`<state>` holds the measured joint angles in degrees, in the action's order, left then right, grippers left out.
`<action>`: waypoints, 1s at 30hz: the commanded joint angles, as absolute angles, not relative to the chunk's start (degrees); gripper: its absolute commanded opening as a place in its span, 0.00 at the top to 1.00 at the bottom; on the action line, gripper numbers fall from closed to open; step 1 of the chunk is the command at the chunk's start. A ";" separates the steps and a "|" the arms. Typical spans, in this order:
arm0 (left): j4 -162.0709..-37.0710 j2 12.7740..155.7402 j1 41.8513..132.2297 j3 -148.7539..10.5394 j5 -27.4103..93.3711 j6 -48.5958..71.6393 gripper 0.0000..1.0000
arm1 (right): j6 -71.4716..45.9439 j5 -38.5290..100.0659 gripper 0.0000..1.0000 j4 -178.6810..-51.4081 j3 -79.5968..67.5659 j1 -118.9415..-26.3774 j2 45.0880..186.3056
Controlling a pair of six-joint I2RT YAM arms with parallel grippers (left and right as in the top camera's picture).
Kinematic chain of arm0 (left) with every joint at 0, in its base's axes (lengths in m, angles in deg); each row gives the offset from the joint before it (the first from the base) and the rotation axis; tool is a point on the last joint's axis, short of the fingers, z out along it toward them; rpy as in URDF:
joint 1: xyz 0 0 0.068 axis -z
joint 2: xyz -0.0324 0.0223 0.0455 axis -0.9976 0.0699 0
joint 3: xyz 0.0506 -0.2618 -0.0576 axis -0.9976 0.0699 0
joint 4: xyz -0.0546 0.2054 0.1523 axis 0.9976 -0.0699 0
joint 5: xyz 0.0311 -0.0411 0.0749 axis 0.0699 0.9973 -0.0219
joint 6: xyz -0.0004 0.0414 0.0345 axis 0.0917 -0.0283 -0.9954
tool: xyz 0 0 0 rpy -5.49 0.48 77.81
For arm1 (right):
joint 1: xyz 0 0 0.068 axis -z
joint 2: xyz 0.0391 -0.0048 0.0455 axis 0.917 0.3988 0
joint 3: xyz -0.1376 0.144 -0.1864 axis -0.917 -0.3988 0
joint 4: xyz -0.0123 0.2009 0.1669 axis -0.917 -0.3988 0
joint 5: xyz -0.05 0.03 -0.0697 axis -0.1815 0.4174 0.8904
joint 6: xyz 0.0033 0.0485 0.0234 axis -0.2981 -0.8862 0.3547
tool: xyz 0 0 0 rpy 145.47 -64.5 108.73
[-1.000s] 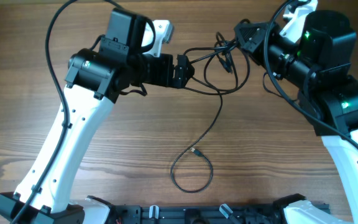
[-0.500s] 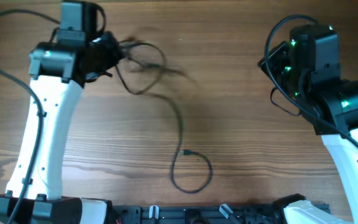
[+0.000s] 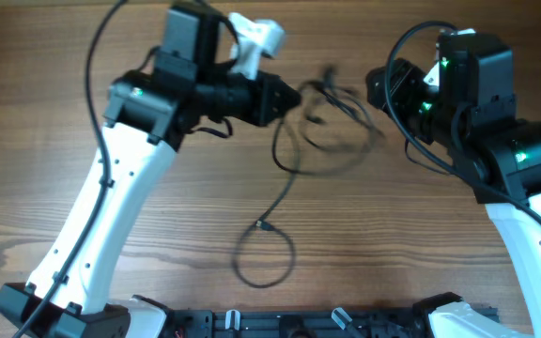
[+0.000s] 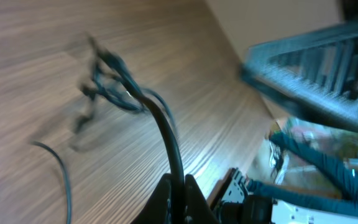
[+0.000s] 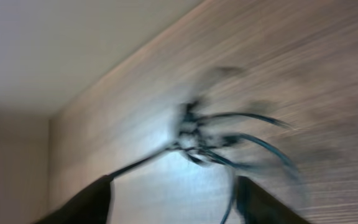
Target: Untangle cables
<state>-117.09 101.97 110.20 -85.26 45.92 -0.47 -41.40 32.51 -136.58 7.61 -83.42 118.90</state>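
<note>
The cables (image 3: 332, 108) lie toward the far edge of the tabletop (image 3: 421, 244), about midway between its left and right edges. The tangle (image 4: 107, 87) shows there as a smeared clump of thin black loops. One long strand drops from it toward the near edge, ending in a small plug (image 3: 263, 225) beside a loose loop (image 3: 263, 265). The left gripper (image 3: 292, 95) is pressed together on a strand: the left wrist view shows its fingers (image 4: 164, 200) meeting around a black cord that rises from them and leads to the tangle. The right gripper (image 3: 377, 88) sits just right of the clump with its fingers (image 5: 96, 203) spread wide. The tangle hangs ahead of the gap and no cord is clearly pinched, though one strand runs close to one finger and I cannot tell if it touches. The blur on the cords suggests quick motion, and that is the main risk. A sharp pull from a single pinch point could cinch the knot tighter instead of opening it. The thin cord could also slip out of the left pinch. The trailing strand could sweep its plug across the wood and foul the loop near the near edge. If the right gripper closes blind into the clump, it may catch several strands at once and lock the tangle.
</note>
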 commanded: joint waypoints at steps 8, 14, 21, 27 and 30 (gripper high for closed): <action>-104.67 101.32 111.23 -85.48 48.83 11.64 0.96 | -24.83 18.71 0.17 -143.62 8.60 -83.34 124.84; -98.60 100.40 111.23 -85.48 56.59 23.09 0.96 | -18.34 19.63 0.15 -139.99 8.60 -83.34 125.19; -97.70 97.23 111.29 -85.48 57.22 24.65 0.96 | -18.34 24.77 0.46 -135.64 8.60 -83.34 125.26; -97.46 96.49 111.25 -85.48 57.22 25.50 0.96 | -18.36 24.79 0.71 -135.84 8.60 -83.34 125.35; -97.46 96.49 111.23 -85.48 57.26 26.81 0.96 | -18.40 24.79 0.71 -135.67 8.60 -83.34 125.35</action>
